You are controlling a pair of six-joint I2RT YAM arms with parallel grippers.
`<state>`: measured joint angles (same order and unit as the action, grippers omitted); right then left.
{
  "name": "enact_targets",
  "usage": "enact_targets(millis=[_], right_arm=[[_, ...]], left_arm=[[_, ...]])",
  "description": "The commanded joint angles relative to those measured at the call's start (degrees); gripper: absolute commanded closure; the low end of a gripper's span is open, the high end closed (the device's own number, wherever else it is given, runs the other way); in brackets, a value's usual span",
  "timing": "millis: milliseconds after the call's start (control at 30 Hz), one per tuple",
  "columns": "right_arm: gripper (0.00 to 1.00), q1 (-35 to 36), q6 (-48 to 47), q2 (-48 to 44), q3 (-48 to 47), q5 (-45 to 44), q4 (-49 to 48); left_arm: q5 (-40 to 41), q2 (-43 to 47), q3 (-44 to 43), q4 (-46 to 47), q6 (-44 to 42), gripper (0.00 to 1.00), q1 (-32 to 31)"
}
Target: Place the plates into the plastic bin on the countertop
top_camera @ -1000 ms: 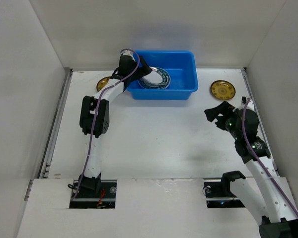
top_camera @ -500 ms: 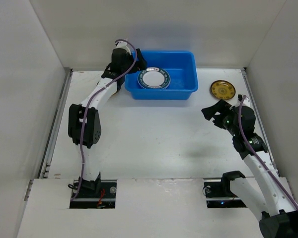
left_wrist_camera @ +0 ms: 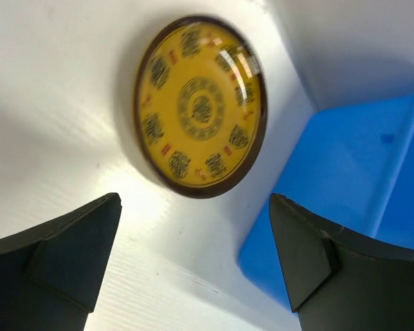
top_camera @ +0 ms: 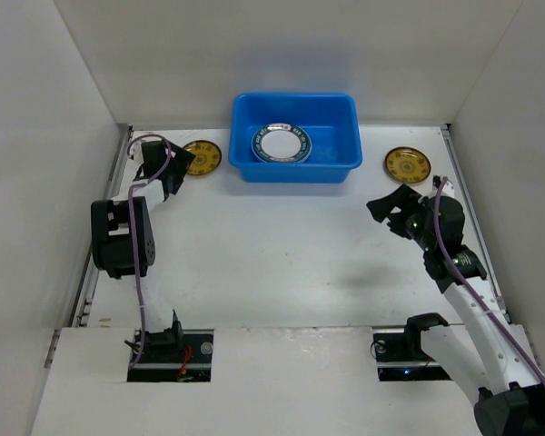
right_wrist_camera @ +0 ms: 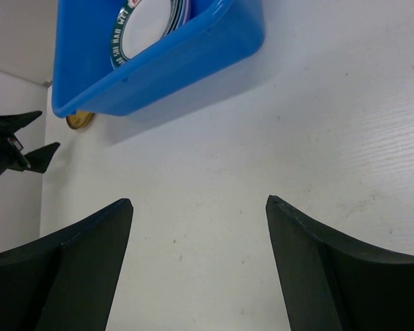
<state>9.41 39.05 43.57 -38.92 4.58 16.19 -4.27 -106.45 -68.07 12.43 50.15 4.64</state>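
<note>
The blue plastic bin [top_camera: 295, 136] stands at the back middle of the white countertop [top_camera: 282, 245] and holds a stack of plates topped by a white dark-banded plate [top_camera: 281, 143]. One yellow-gold plate [top_camera: 203, 156] lies left of the bin, and it also shows in the left wrist view [left_wrist_camera: 200, 105]. Another yellow-gold plate [top_camera: 407, 165] lies right of the bin. My left gripper [top_camera: 169, 166] is open and empty just left of the left yellow plate. My right gripper [top_camera: 390, 209] is open and empty, in front of the right yellow plate. The bin also shows in the right wrist view [right_wrist_camera: 152, 58].
White walls enclose the countertop on the left, back and right. The bin's blue corner [left_wrist_camera: 345, 186] sits close to the right of the left yellow plate. A metal rail [top_camera: 100, 236] runs along the left edge.
My left arm has pulled back from over the bin's left end and swung left and down to beside the left yellow plate. The right gripper has barely moved.
</note>
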Motion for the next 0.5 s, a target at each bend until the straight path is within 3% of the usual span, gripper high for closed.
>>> enact_targets(millis=[0, 467], right_arm=[[0.16, 0.21, 0.68, -0.07, -0.11, 0.61, -2.91], [0.16, -0.49, 1.56, 0.37, -0.11, 0.61, -2.91]], left_arm=[[-2.76, -0.59, 1.36, 7.43, 9.78, 0.14, -0.82], [-0.91, -10.96, -0.57, 10.34, 18.31, 0.25, 0.32]])
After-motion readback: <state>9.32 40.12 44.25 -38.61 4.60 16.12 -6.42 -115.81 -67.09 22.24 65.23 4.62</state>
